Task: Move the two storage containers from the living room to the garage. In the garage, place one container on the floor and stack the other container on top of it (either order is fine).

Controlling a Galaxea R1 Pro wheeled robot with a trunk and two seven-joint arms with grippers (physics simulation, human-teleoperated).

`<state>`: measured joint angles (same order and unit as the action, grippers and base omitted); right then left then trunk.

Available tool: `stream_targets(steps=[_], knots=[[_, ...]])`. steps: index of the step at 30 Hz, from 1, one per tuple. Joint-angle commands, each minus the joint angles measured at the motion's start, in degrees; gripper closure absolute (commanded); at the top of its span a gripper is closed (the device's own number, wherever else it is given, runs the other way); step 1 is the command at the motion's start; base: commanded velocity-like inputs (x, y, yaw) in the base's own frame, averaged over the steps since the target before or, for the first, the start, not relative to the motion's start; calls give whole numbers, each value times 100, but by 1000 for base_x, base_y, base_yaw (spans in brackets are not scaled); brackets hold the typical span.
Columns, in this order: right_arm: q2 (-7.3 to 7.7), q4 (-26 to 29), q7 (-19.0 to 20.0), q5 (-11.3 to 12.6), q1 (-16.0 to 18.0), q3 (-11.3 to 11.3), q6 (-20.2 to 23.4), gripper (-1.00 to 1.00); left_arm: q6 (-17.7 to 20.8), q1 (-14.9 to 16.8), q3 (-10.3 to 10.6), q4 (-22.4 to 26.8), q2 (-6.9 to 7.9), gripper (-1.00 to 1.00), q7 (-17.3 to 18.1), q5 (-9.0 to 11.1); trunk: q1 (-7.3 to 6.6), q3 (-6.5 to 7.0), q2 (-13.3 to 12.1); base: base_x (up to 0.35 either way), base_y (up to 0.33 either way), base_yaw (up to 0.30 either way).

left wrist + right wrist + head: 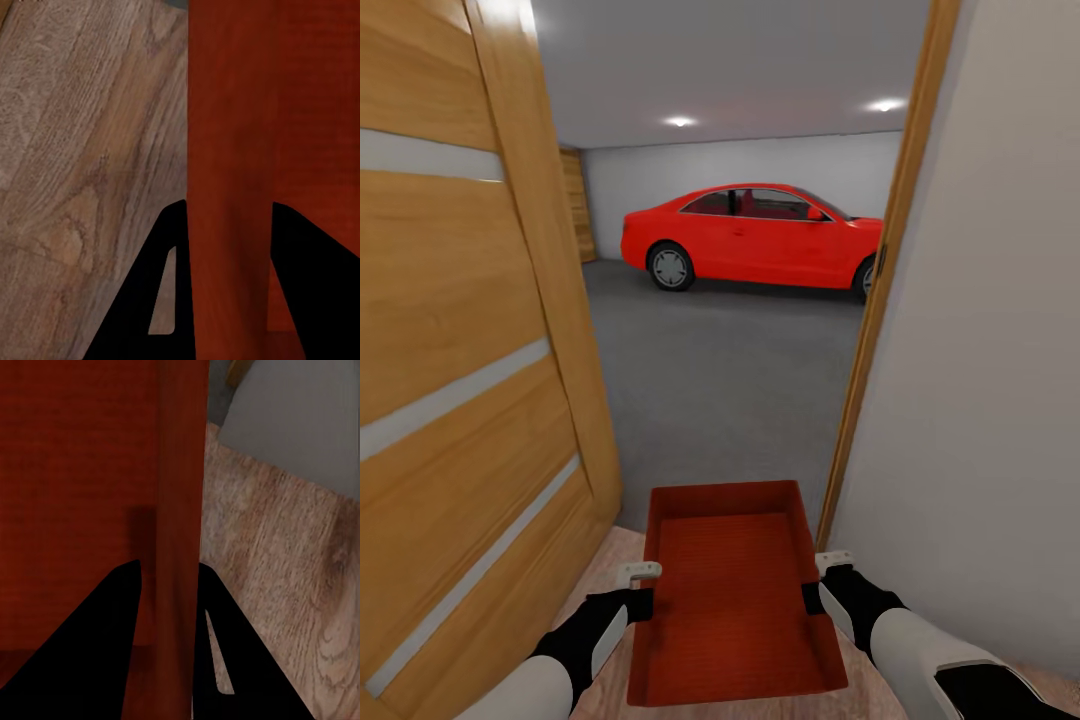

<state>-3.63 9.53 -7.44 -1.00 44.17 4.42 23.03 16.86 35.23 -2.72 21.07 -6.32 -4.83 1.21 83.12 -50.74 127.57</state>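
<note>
Garage (pixel 730 340) ahead; storage container (pixel 732 590) between clamped end effectors.

The red car (pixel 752 235) is cut short at its front end by the door frame (pixel 880 290), so its nose and most of one wheel stay hidden. The open wooden door (pixel 470 350) runs off the head view's left and top edges. Both forearms leave the bottom edge. In the wrist views the red-orange bin (pixel 732 590) overruns the picture — only one wall (pixel 229 172) and part of the inside show. Whether a second bin nests inside cannot be told.
</note>
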Motion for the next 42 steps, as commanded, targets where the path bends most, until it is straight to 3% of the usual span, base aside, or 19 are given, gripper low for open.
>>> stream_targets(steps=[1,12,42], knots=[[2,14,-12,-23,4,6,44,100,37,-1,-37,12,-1,100,-27,-60,-1,-5,2,0,161,-24],[2,14,-12,-23,4,5,44,100,37,-3,-36,12,-1,100,-27,-60,-1,-5,2,0,225,-6],[2,14,-12,-23,4,6,44,100,37,1,-37,12,-1,100,-27,-60,-1,-1,2,34,55,-63]])
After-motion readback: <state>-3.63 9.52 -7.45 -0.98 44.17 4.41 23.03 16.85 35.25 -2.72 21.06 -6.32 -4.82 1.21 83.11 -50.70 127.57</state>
